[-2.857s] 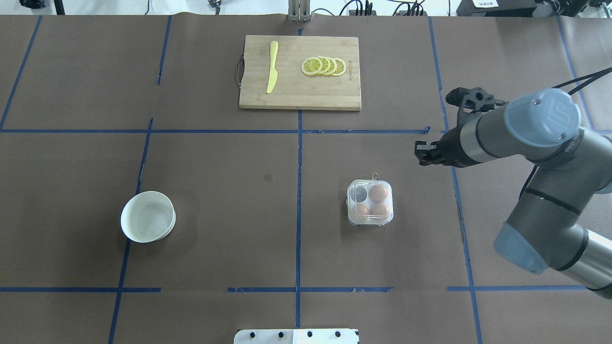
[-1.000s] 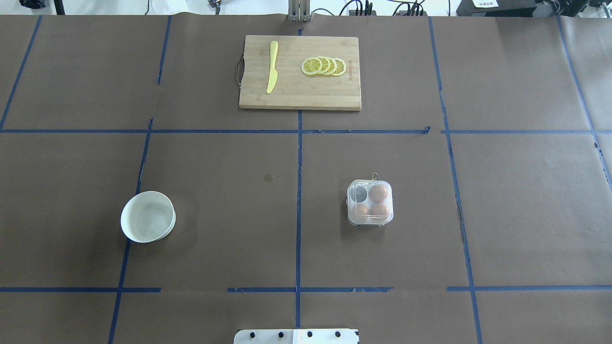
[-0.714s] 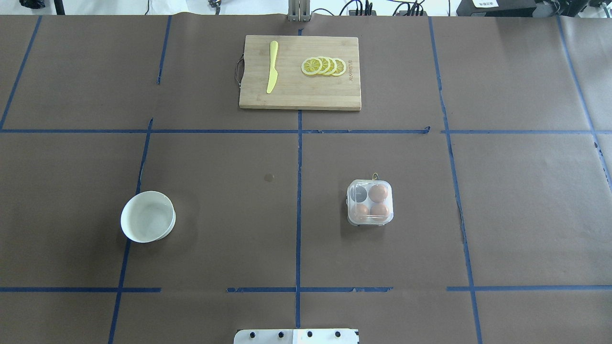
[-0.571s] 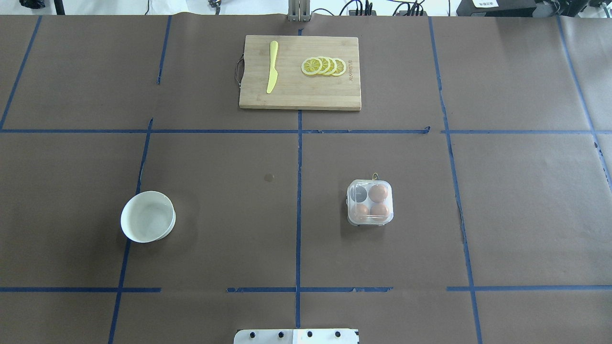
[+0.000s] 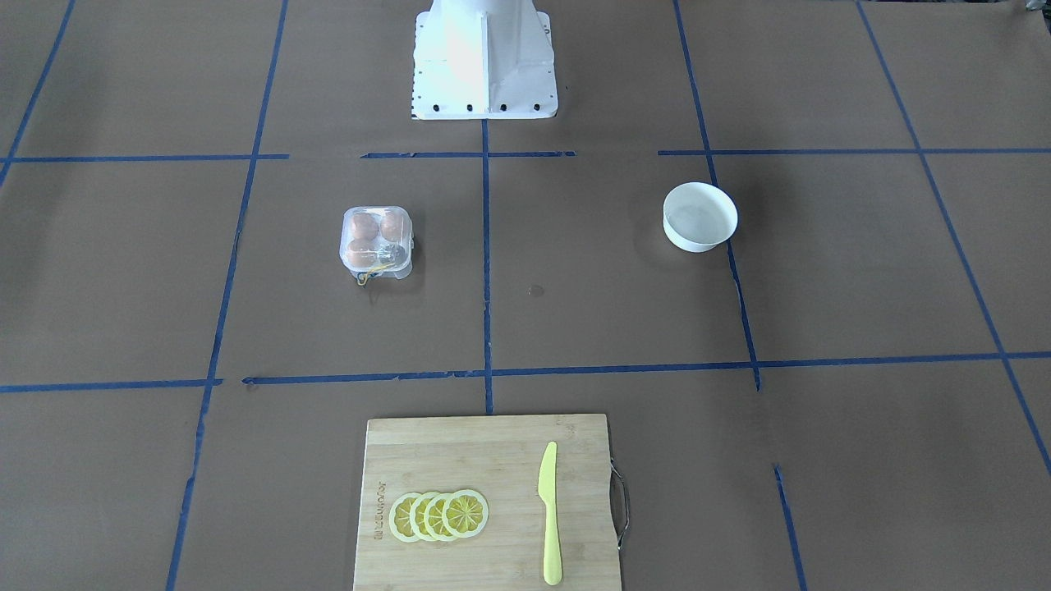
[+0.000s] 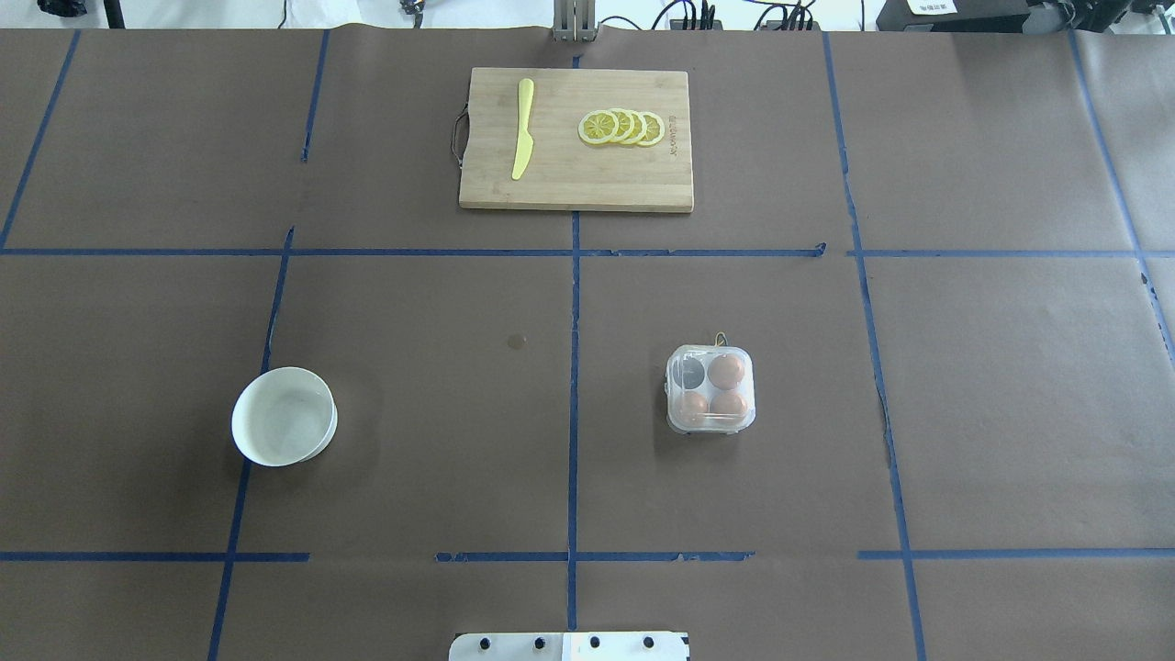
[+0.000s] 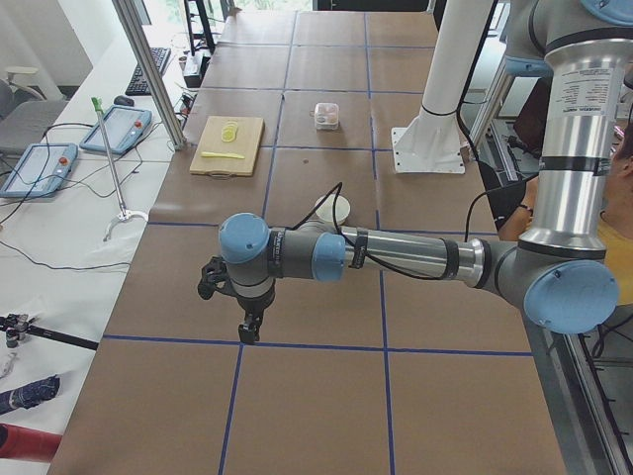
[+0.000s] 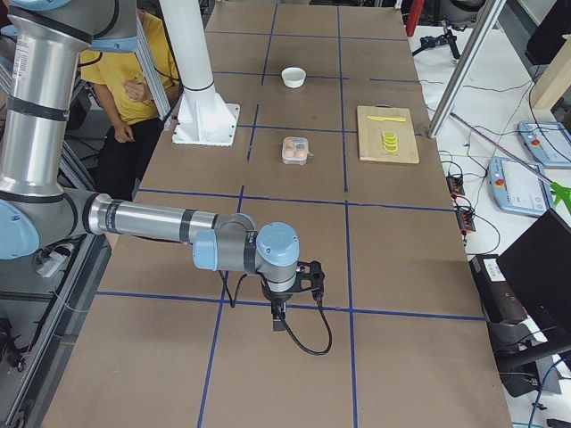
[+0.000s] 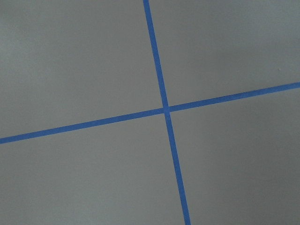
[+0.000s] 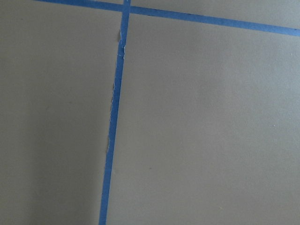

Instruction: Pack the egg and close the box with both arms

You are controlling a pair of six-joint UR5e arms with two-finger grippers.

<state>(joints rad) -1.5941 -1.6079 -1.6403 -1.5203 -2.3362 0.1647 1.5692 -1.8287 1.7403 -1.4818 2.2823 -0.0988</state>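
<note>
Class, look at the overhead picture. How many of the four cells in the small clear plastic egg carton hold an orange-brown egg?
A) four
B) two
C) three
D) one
C: the small clear plastic egg carton holds one orange-brown egg in a far cell, with another egg and a third egg in the near cells, while the fourth cell is empty.

Only a burnt-in brand mark (image 5: 379, 514) on the cutting board (image 5: 493, 460), just right of the lemon slices (image 5: 439, 515); too small to read. No other lettering legible.
</note>
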